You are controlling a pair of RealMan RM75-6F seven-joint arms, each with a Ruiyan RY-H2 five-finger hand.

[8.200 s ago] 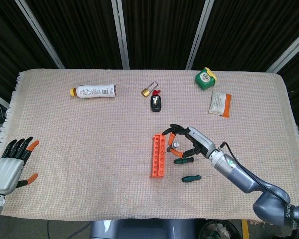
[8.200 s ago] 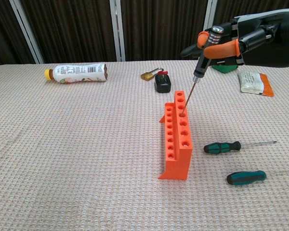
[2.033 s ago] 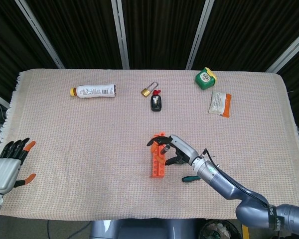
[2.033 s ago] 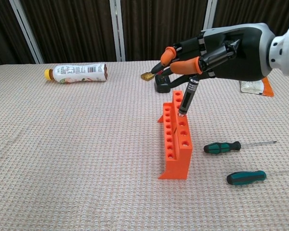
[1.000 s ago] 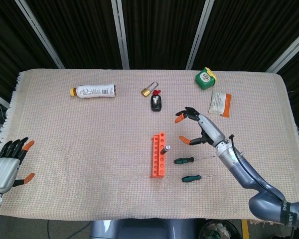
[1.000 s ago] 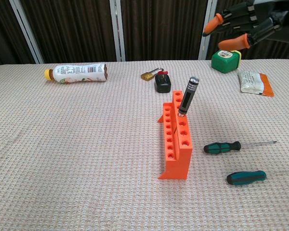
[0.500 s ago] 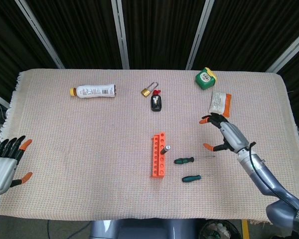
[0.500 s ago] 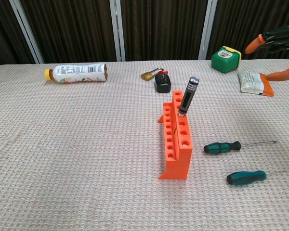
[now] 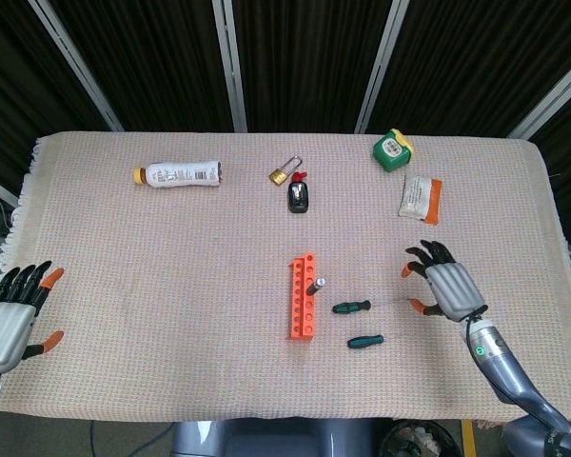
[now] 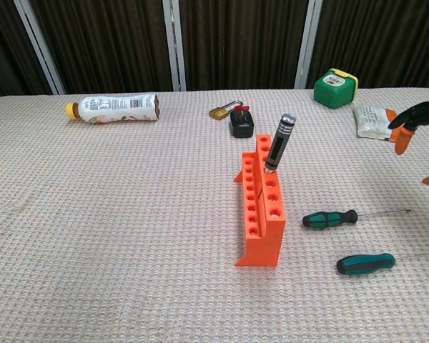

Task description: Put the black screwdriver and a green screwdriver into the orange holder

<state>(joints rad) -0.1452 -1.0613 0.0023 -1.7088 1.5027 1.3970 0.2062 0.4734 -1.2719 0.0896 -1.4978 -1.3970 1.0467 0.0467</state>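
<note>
Right hand (image 10: pixel 415 120) mostly off-frame.

Two green-handled screwdrivers (image 9: pixel 352 307) (image 9: pixel 365 341), one black screwdriver (image 9: pixel 315 285), one orange plastic holder (image 9: pixel 303 297), one white bottle (image 9: pixel 179 174), one brass padlock (image 9: pixel 281 173).

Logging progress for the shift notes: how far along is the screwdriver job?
Done: black screwdriver stands tilted in the orange holder. In hand: nothing; right hand is open beside the two green screwdrivers, left hand idle. Left: one green screwdriver into the holder.

bottle (image 9: pixel 179 174) | padlock (image 9: pixel 283 172) | tape measure (image 9: pixel 392 149) | sachet (image 9: pixel 420 198) | black fob (image 9: pixel 298 197)
</note>
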